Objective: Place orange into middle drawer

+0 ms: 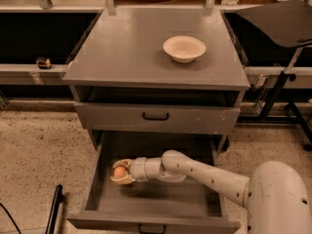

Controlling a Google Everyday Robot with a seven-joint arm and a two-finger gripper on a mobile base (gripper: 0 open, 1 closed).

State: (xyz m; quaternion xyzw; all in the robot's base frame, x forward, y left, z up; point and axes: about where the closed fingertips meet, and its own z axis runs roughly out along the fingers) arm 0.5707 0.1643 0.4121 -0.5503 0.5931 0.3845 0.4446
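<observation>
The middle drawer [97, 179] of the grey cabinet is pulled out wide; its small black handle [150, 228] shows at the front edge. My gripper [121, 172] is inside it, over the left part of the drawer floor. It is opening around the orange [119, 171], a small round orange-yellow fruit between the cream fingers [123, 181]. The orange is low in the drawer; I cannot tell whether it touches the floor. My white arm [204, 172] reaches in from the lower right.
The upper drawer [117, 116], with a chipped front and black handle, is shut above the open one. A cream-white bowl [184, 48] stands on the cabinet top [122, 48]. A black stand [280, 82] is at the right; a dark pole [52, 212] lies at the lower left.
</observation>
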